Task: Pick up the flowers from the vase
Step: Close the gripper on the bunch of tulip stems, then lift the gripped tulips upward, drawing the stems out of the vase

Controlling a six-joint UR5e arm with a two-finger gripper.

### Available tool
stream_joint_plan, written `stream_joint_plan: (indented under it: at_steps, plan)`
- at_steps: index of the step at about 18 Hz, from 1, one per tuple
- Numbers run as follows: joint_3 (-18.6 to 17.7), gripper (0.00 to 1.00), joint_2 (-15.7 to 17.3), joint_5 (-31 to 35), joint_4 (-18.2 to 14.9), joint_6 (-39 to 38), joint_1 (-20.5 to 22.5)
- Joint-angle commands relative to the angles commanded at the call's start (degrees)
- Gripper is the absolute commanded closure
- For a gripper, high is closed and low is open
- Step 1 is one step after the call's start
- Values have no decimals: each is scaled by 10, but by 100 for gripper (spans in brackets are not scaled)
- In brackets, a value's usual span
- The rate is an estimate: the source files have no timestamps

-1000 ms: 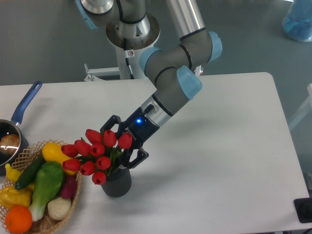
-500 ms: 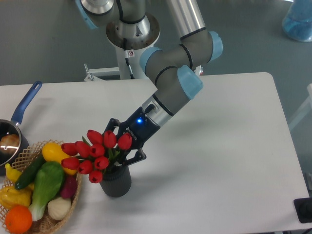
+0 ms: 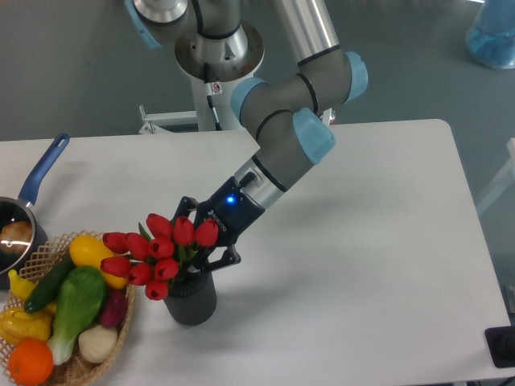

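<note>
Camera view, fixed, overlooking white table (image 3: 362,241). Item one: vase (image 3: 191,297), dark grey, ribbed, upright, used below as landmark. Item two: flowers (image 3: 157,251), red tulip buds with green leaves, stems seated in vase mouth, heads leaning up and left of vase toward basket (image 3: 96,354). Item three: gripper (image 3: 201,249), black, blue light lit on body, reaching down from upper right, set directly above vase rim at base of bunch; fingers apparently drawn in around stems just under buds, full contact hidden behind blooms, so pinch on flowers probable yet not confirmed. Key relation: bunch lying left and slightly forward of gripper, long axis of stems running from vase mouth up and leftward, tilted rather than vertical; gripper approach axis slanting from upper right, roughly crosswise to stems. Judgement: grasp stage near complete, lift not yet begun, stems not yet out of vase; coming move likely a pull upward along stem axis, with risk of dragging or tipping vase if stems bind. Other items: basket of vegetables and fruit, left of vase, near; saucepan (image 3: 24,211) with blue handle, far left of vase, well apart.
</note>
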Motion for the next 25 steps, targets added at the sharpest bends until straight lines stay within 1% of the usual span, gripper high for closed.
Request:
stream_joint_plan:
  at_steps: [3,7,11,20,25]
  plan:
    - [0,59,1,-5,0,-1,2]
    - [1,59,5,-41,0,-3,4]
    - [0,59,9,-47,0,-4,5]
    - [1,59,48,-57,0,-29,16]
    - [1,59,58,-59,0,-32,18]
